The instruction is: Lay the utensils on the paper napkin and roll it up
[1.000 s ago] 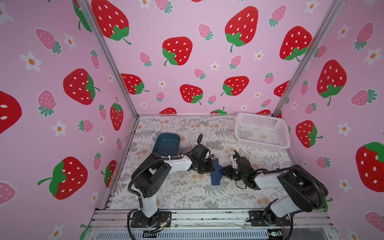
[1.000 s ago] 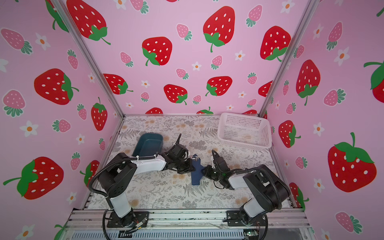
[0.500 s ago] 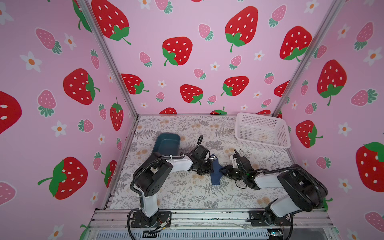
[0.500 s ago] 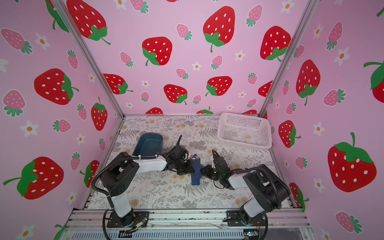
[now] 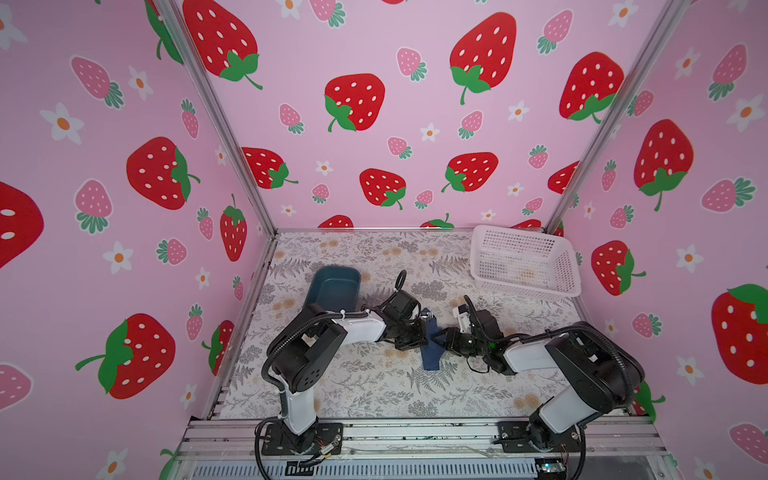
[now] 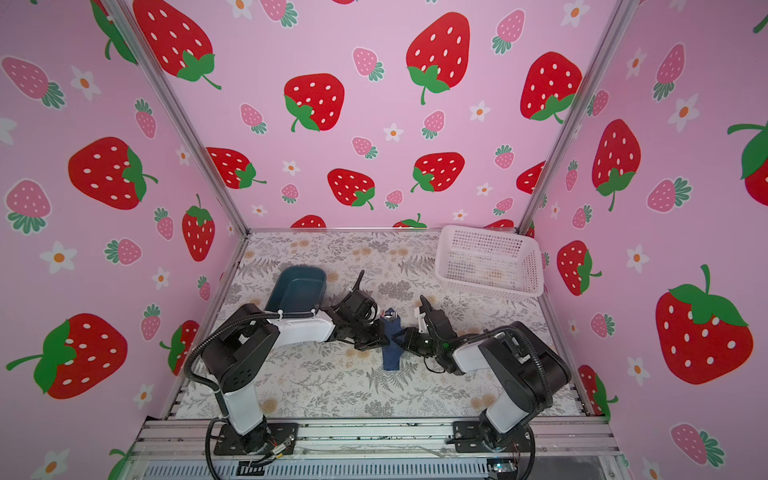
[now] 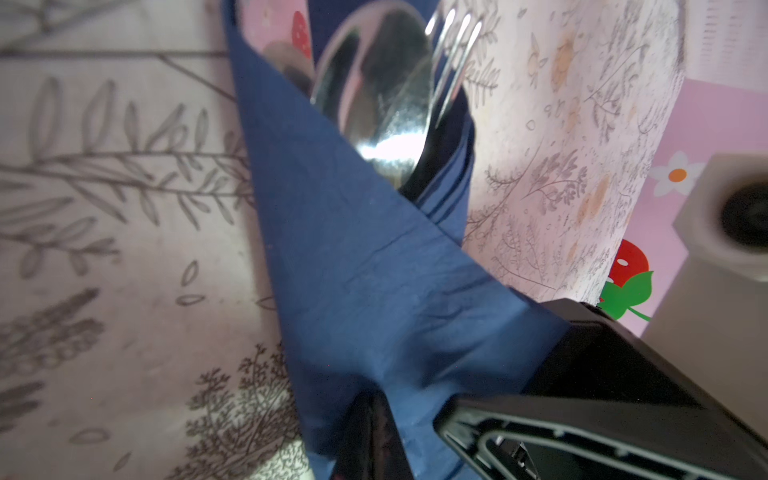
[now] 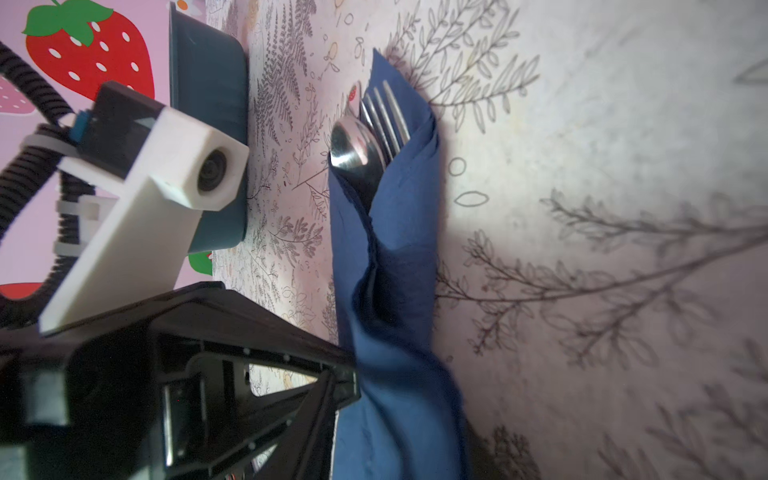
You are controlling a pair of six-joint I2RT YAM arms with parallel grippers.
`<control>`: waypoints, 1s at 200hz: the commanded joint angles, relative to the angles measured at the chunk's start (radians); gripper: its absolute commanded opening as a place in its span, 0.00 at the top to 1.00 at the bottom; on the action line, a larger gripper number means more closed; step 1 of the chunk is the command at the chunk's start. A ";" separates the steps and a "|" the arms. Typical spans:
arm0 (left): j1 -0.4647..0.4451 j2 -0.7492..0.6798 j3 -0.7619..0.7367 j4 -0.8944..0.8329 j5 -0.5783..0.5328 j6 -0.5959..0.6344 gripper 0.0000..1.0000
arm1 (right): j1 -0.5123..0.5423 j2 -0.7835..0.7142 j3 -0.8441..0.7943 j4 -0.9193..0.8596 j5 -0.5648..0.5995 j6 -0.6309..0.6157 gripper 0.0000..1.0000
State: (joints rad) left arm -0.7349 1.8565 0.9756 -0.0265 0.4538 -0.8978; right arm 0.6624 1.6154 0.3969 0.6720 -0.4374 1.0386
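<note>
One napkin [image 5: 432,355] lies rolled at the middle of the table [image 5: 374,390], and everything closes on it. Far left, at ten o'clock from the roll, the tub [image 5: 334,286] stands unused. The left gripper [image 5: 417,332] reaches in from nine o'clock, its fingers pinched shut on a fold of the napkin, seemingly to pin the wrap so it cannot spring open. Inside are the utensils [image 7: 376,95] (a spoon bowl and fork tines plainly, a third piece less surely). Their heads poke out of the twelve o'clock end, so the wrap looks all but finished. The right gripper [image 5: 448,336] sits against the roll from three o'clock; whether its fingers are parted or gripping I cannot tell. Facing its partner, it probably steadies the outer flap. At two o'clock, well apart, stands the basket [image 5: 519,245], not in play.
</note>
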 commanded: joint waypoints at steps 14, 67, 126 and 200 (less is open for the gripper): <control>-0.005 0.010 0.018 -0.019 -0.010 -0.003 0.93 | -0.001 0.036 0.009 -0.037 0.018 -0.014 0.70; 0.001 -0.070 0.005 -0.029 -0.029 0.016 0.88 | -0.007 0.028 0.007 -0.066 0.019 -0.036 0.82; 0.021 -0.019 -0.007 0.005 0.042 0.020 0.90 | -0.014 0.031 0.010 -0.065 0.016 -0.029 0.85; 0.021 0.035 0.004 0.022 0.067 0.014 0.93 | -0.015 0.018 0.004 -0.058 0.017 -0.025 0.71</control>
State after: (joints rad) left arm -0.7151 1.8660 0.9756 -0.0120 0.4969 -0.8864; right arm 0.6521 1.6333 0.4065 0.6579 -0.4370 1.0161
